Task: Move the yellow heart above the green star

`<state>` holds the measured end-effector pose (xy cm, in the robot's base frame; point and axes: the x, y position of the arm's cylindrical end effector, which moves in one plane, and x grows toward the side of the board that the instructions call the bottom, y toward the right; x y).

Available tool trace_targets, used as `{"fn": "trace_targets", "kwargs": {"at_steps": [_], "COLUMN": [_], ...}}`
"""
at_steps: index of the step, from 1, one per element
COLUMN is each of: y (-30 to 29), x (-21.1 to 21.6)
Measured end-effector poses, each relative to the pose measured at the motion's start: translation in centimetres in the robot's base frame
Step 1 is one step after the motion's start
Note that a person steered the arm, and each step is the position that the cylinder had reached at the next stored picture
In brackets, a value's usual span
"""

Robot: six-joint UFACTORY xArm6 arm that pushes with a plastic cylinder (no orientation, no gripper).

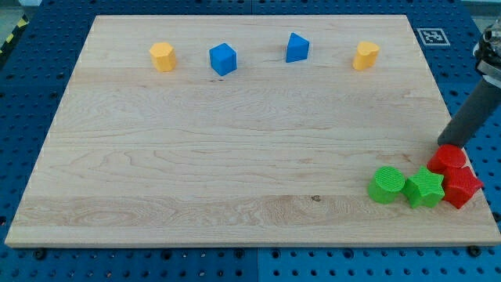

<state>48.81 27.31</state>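
My tip (448, 144) has no pincer to release or clench; it is a bare rod end, touching or just above the top edge of the upper red block (448, 157), at the view's right edge of the wooden board (235, 157).

Taking the green star (425, 188) as the landmark and working from the view's bottom upward: the green cylinder-like block (387, 185) sits just to the star's left, nearly touching it. A second red block (462, 188) presses against the star's right side, and the upper red block lies just above and to the right of the star.

Far above the star, near the board's top edge, stands the yellow heart (365, 56), up and slightly left of the star. It looks like a small, light, rigid block that should slide easily on smooth wood, though its lobed outline may make it turn if pushed off-centre. I judge the best contact is its top face, pushing downward toward the star.

Further left along that top row are a blue block (297, 48), a blue cube (223, 59) and another yellow block (163, 56), all well clear. The path down from the heart is open; only the red blocks crowd the star's right.
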Motion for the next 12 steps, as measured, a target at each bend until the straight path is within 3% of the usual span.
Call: {"fn": "trace_targets", "kwargs": {"at_steps": [1, 3, 4, 5, 7, 8, 9, 10, 12], "y": [0.0, -0.4, -3.3, -6.5, -7.1, -7.1, -7.6, -11.2, -7.8], "x": [-3.9, -20.4, -25.3, -23.3, -10.3, -9.4, -14.0, -12.9, -2.4]}}
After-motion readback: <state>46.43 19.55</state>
